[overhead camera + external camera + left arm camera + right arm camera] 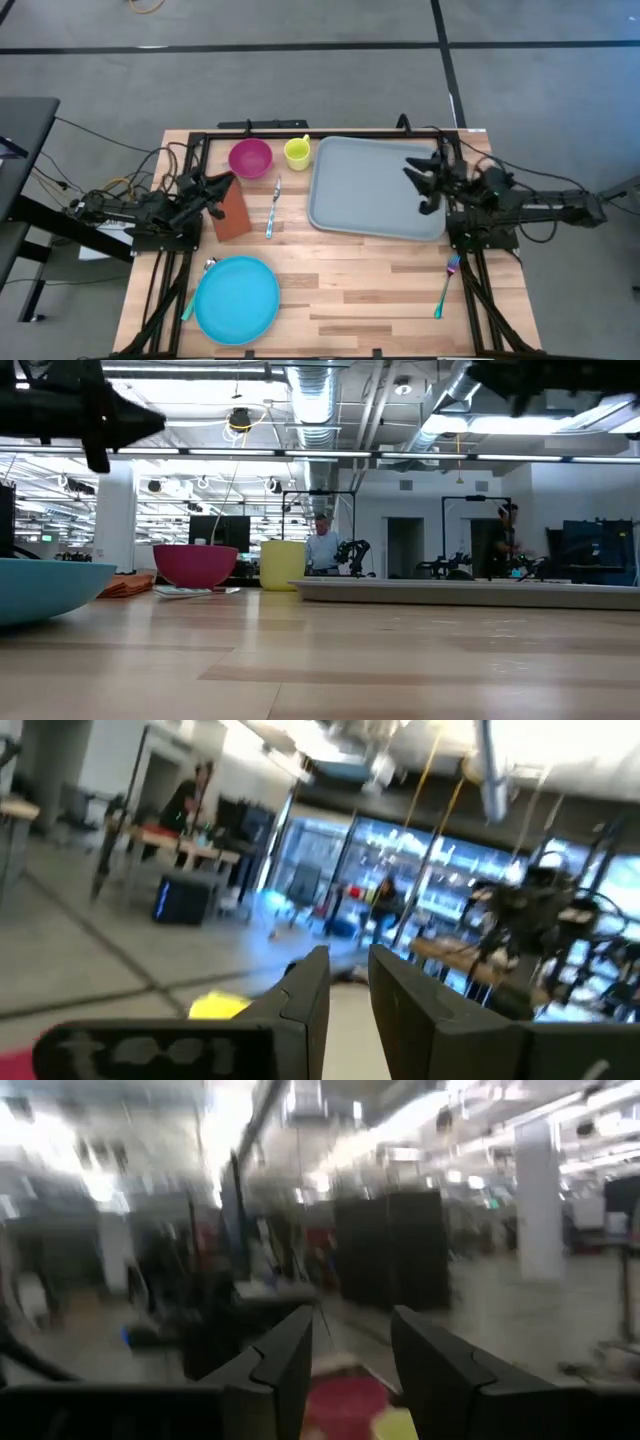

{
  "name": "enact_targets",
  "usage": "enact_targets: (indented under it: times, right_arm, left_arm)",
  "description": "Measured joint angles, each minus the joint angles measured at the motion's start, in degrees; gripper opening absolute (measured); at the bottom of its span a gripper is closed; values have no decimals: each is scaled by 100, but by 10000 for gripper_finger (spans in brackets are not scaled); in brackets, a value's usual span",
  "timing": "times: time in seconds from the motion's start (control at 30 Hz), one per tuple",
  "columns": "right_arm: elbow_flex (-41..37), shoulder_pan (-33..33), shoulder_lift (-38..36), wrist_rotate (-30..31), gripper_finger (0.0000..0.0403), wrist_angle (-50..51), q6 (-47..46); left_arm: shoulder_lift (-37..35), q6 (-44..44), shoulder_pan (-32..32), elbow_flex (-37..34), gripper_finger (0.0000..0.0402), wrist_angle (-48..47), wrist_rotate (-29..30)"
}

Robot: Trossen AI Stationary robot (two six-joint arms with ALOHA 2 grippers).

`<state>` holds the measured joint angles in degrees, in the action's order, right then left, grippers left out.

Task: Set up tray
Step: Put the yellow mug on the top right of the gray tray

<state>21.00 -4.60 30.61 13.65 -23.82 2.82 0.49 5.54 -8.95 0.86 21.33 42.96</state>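
Tray lay at the table's 1 o'clock under the open, empty right gripper, the left gripper apart at 9 with jaws part-open, so a low sweep risked shoving it.

A large light grey-blue rectangular plastic tray with rounded corners and a raised rim lies flat and empty on the wooden worktop, its far-right part directly below the right arm's fingers.

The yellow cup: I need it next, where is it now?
In the high view the yellow cup stands at the table's far edge, between the pink bowl and the tray.
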Motion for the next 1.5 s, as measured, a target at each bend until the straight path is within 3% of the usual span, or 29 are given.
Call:
enact_targets:
  times: [0.2, 0.47, 0.7, 0.83, 1.17, 1.5]
  right_arm:
    - [1720, -493, 2175, -3, 129, 1242, 154]
    - [3478, -892, 4679, -61, 148, 1391, 959]
    - [5058, -1181, 6512, -1201, 173, 2189, 1122]
    - [5837, -1244, 7430, -1230, 176, 2519, 1382]
    - [7540, -1341, 8947, -1228, 158, 4088, 1575]
    - [7897, -1445, 9352, -1215, 158, 4200, 1481]
  left_arm:
    - [0, -656, -2, 445, 61, 218, -346]
    - [152, -959, -2, 1805, 71, -1810, -73]
    - [530, -1067, 0, 2269, 92, -2526, 118]
    - [690, -1015, -2, 2228, 96, -2681, 134]
    - [741, -538, -2, 2223, 96, -3092, 253]
    - [741, -509, -2, 2223, 96, -3229, 251]
